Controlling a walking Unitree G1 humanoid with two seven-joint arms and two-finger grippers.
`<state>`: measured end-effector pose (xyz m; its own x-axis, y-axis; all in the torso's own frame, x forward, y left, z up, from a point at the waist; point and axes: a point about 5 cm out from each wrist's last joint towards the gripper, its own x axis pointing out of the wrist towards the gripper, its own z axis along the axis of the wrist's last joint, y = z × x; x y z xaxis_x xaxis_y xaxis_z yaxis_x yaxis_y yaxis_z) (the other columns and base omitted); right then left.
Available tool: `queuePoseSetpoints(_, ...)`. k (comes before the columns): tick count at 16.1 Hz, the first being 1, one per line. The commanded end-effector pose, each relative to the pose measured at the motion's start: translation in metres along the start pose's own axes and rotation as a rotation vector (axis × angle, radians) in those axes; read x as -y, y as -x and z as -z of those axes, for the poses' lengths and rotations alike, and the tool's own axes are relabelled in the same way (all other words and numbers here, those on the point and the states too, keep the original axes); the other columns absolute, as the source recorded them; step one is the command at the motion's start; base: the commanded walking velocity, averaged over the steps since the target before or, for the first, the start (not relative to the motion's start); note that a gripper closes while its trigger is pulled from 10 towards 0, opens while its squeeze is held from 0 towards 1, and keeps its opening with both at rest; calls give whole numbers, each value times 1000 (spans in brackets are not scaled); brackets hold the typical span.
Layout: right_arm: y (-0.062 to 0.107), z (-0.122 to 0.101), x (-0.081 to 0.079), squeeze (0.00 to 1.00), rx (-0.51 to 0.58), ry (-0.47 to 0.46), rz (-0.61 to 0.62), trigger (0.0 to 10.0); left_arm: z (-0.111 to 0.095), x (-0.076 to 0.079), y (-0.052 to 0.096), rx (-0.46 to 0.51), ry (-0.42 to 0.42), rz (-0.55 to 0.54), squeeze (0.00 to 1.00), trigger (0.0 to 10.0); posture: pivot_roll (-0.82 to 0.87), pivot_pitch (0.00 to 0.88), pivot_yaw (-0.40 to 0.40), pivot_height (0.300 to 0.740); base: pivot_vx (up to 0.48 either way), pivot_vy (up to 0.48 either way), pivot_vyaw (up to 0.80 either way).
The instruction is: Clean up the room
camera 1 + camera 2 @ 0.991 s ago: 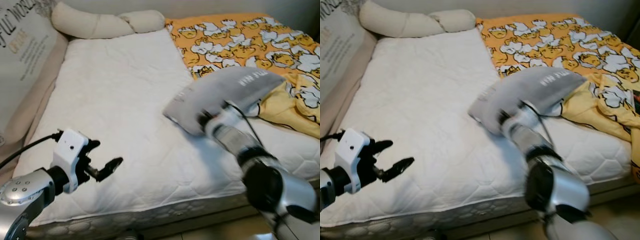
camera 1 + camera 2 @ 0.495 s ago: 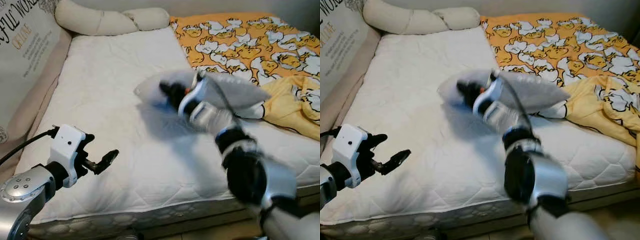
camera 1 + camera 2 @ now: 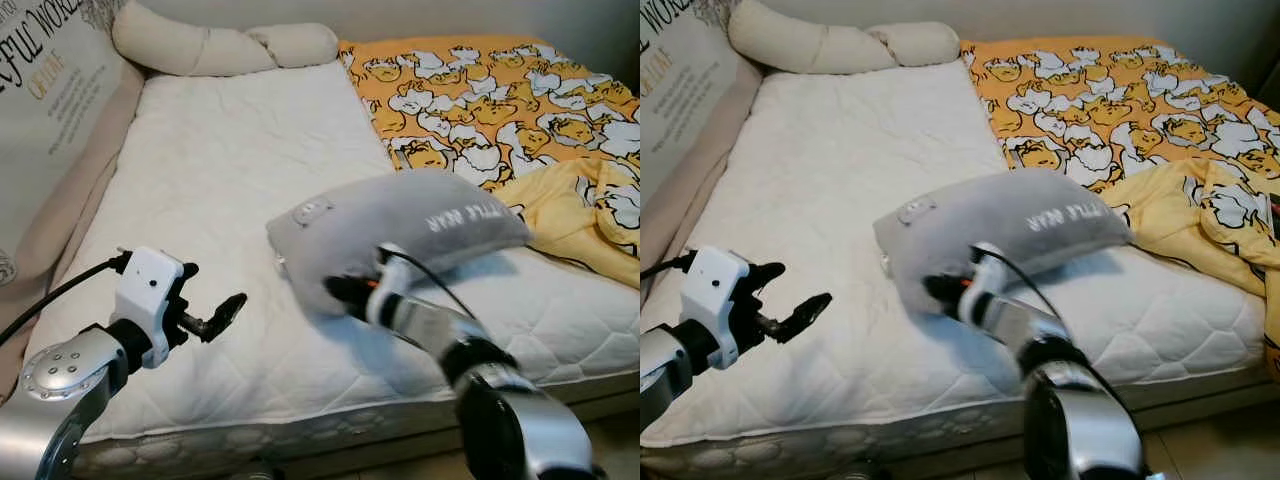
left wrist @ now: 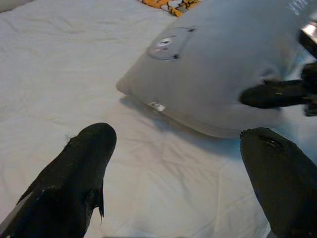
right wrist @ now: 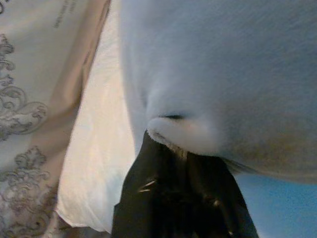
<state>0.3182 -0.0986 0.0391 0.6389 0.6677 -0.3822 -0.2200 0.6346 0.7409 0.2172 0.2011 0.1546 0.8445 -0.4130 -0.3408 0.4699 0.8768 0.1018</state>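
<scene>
A grey pillow point(image 3: 400, 225) with white lettering and a round patch lies on the white mattress point(image 3: 230, 170), its far end resting on the yellow blanket. My right gripper point(image 3: 335, 290) is shut on the pillow's near edge; the right wrist view shows the fabric point(image 5: 183, 131) pinched between the black fingers point(image 5: 178, 193). My left gripper point(image 3: 215, 315) hovers open over the mattress near the front left, apart from the pillow point(image 4: 223, 74), with both fingertips point(image 4: 74, 168) spread wide.
An orange and yellow duck-print blanket point(image 3: 500, 90) covers the bed's right half, crumpled at the right edge. A long cream bolster point(image 3: 220, 45) lies along the head. A printed cushion point(image 3: 45, 110) leans on the left side. The mattress front edge is close below my arms.
My right arm has swung the grey pillow leftward across the mattress and then lowered it toward the front edge. The left gripper has stayed in place, open.
</scene>
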Motion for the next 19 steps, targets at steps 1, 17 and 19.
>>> queuePoseSetpoints(1,8,-5,4,1000,0,1,2,10000,0,1,-3,2,-6,4,0,10000,151,0,11,740,0,0,0)
queuePoseSetpoints(17,129,-27,1,0,372,488,402,10000,-5,6,-47,122,56,-194,0,10000,40,0,28,740,0,0,0)
queuePoseSetpoints(19,127,-23,-12,0,413,581,414,10000,-6,12,-51,139,55,-233,0,10000,31,0,29,740,0,-427,262)
